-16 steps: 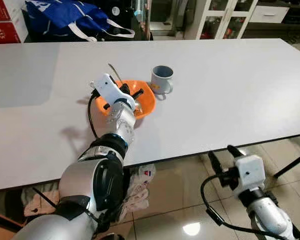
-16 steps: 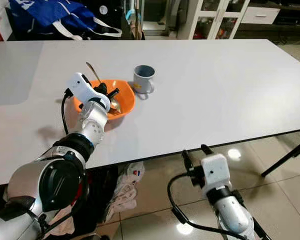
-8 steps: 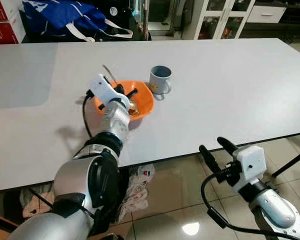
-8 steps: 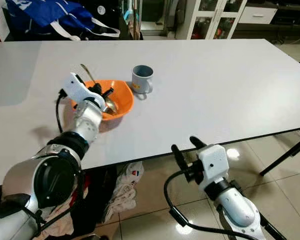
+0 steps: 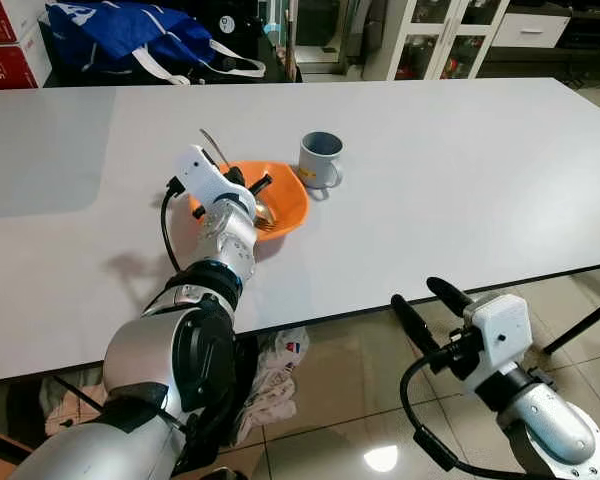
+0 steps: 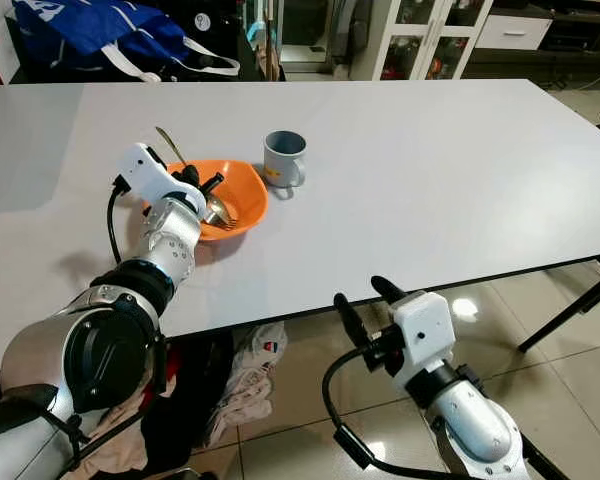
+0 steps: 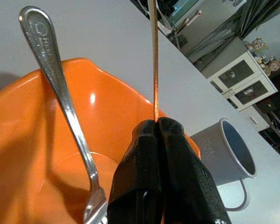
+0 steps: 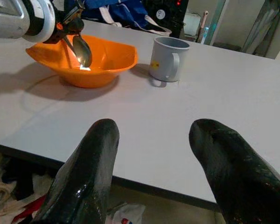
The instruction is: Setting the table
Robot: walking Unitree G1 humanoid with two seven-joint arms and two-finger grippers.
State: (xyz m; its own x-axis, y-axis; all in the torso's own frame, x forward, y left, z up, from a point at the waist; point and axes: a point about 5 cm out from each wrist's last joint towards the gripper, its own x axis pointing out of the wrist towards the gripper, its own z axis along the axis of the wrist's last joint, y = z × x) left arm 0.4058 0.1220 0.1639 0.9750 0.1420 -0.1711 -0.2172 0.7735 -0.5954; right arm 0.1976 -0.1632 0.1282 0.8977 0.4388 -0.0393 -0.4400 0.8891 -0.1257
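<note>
Since earlier, your left gripper point(image 7: 157, 128) has drawn toward the counter's point(image 5: 460, 170) left edge, clamped on the thin metal spoon point(image 7: 153, 56), handle upright above the orange plastic bowl point(image 5: 280, 205); right gripper point(image 8: 151, 154) open.

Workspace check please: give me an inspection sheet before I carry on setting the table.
Surface: white table, bare around the dishes.
Job's things: orange bowl with a spoon and a fork in it; grey mug just beside the bowl, upright.
Clutter: nothing seen on the table.
Grippers: left pincer shut on the spoon over the bowl; the fork leans on the rim. Right pincer open, just in front of the table's near edge.
Cables: black cable looped at the left wrist.
Surroundings: blue bag and white cabinets beyond the table; cloths on the tiled floor.
</note>
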